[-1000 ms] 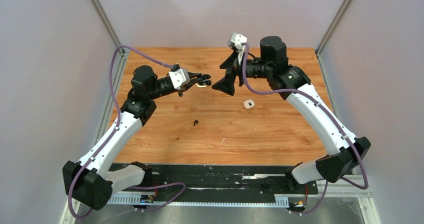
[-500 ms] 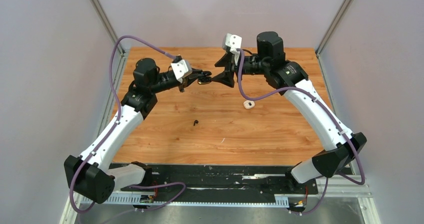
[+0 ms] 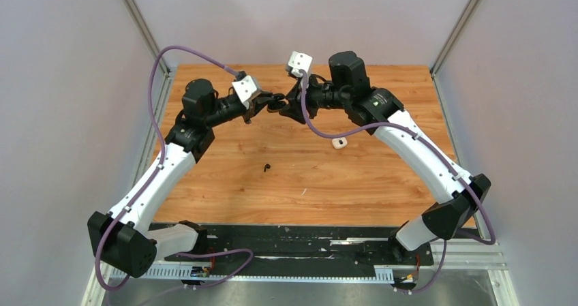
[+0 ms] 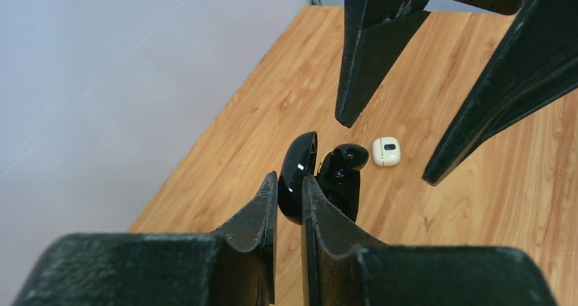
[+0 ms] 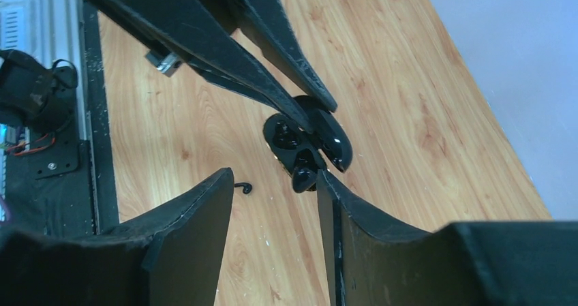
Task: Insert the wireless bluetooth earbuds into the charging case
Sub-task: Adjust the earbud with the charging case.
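My left gripper (image 3: 272,103) is shut on the lid of an open black charging case (image 4: 298,176) and holds it above the far middle of the table. A glossy black earbud (image 4: 351,155) sits at the top of the case's base, half in it. My right gripper (image 3: 288,104) is partly open and faces the left one tip to tip; in the right wrist view its tips (image 5: 274,175) stand either side of the case's near end (image 5: 300,142), and whether they touch it I cannot tell. Another black earbud (image 3: 266,167) lies on the table. No white earbuds show.
A small white rounded case-like thing (image 3: 339,142) lies on the wooden table (image 3: 382,183) right of centre; it also shows in the left wrist view (image 4: 386,150). Grey walls stand close on the left, right and far sides.
My right gripper has edged left and partly closed its fingers at the held case. The left gripper has shifted slightly back with the case.
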You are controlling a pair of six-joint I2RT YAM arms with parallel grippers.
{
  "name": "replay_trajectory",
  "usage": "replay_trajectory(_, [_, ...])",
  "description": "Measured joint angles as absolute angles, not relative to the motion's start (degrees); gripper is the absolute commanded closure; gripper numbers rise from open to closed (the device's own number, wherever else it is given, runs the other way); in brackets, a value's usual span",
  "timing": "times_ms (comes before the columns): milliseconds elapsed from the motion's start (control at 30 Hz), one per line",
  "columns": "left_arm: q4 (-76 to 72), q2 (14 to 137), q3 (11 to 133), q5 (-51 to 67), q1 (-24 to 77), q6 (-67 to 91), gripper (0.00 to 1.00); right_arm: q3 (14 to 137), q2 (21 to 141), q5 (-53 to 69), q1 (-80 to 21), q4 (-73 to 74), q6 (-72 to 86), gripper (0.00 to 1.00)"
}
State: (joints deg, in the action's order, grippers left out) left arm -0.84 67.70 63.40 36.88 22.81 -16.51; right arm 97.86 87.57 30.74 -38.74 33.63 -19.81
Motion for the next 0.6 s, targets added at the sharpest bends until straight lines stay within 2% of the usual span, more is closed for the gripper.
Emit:
replay_trajectory(167, [-1.1,67.7,63.4,36.3,22.8,-15.7,1.0,97.8,87.9,26.0,-39.2,33.6,-18.7,0.51])
replay_trajectory(267, [-1.1,67.7,63.4,35.9,22.8,-15.4,1.0,97.8,88.1,23.9,-39.3,33.6,-18.4,0.55])
replay_trajectory(367, [-1.2,67.7,63.4,35.9,22.8,-15.1,1.0,97.8,88.7,23.0,-39.3,33.4,-18.0,0.6])
replay_trajectory(600, [-1.5,67.7,63.4,35.9,22.8,-14.5,1.0,97.8,90.1,22.8,-39.4,33.5,-17.6,0.64])
